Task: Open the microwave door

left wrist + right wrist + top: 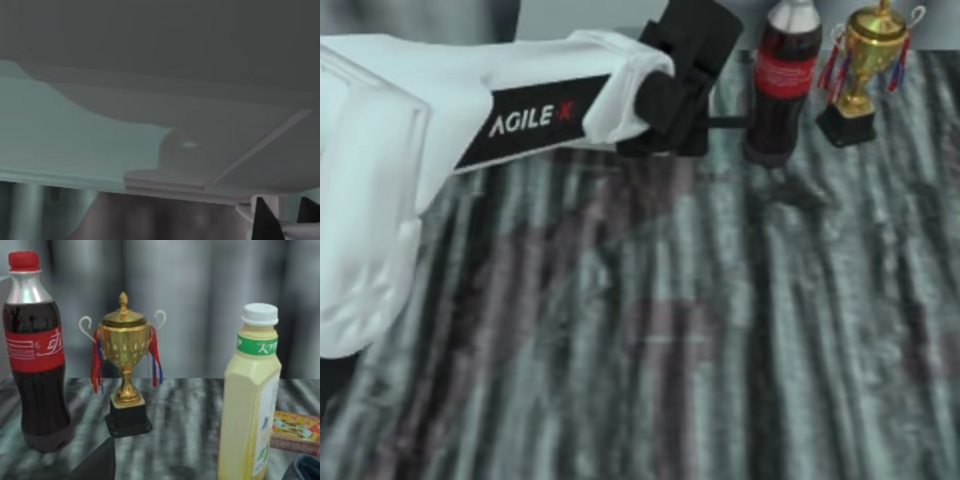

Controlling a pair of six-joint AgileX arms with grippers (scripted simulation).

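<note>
The light-grey microwave (585,18) shows only as a strip at the table's far edge, mostly hidden behind my left arm. My left gripper (692,60) is at its front, just left of the cola bottle. In the left wrist view the microwave door (200,110) fills the picture as a grey panel, with a teal surface (60,130) beside it. My left gripper (284,202) has its two dark fingertips (265,220) either side of a pale bar on the door's edge, shut on it. My right gripper (200,475) is outside the top view and stands open, holding nothing.
A cola bottle (785,80) and a gold trophy (868,70) stand at the far right of the striped table. The right wrist view also shows a yellow bottle (252,395) and a small red and yellow box (297,432) close by.
</note>
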